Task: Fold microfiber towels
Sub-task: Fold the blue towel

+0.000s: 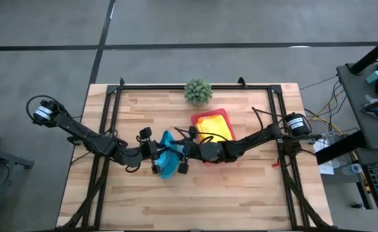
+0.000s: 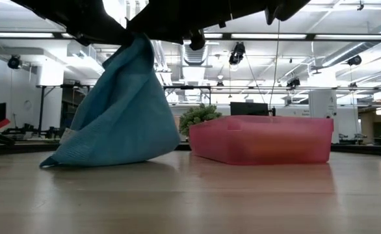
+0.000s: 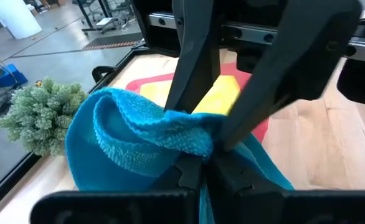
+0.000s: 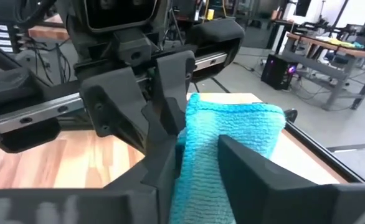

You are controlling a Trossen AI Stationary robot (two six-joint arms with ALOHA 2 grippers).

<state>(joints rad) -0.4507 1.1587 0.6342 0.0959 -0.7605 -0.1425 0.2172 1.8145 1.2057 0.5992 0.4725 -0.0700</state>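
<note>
A turquoise blue towel (image 1: 168, 164) hangs in a bunch over the middle of the table, between my two grippers. Its lower end (image 2: 80, 158) lies on the wood. My left gripper (image 1: 155, 154) reaches in from the table's left and is shut on the towel's top. My right gripper (image 1: 184, 156) reaches in level from the right, facing it, with the same top part (image 4: 232, 124) between its two fingers. A yellow towel (image 1: 213, 127) lies in the pink tray (image 1: 198, 118) behind them. My left gripper (image 3: 198, 167) pinches the towel's bunched top (image 3: 189, 142) between its two fingers, coming level from the table's left. The towel hangs below the hold in slack folds, its bottom on the table. My right gripper (image 4: 201, 183) has one finger (image 4: 167, 143) on each side of the gathered upper part (image 4: 198, 155), right beside the left gripper's hold. It comes level from the table's right. The cloth fills the gap between the fingers.
The pink tray (image 2: 262, 140) stands just right of and behind the grippers. A small green potted plant (image 1: 198, 91) sits at the far edge. Black frame rails (image 1: 115, 122) run along the table's left, right and far sides. Bare wood lies toward the near edge.
</note>
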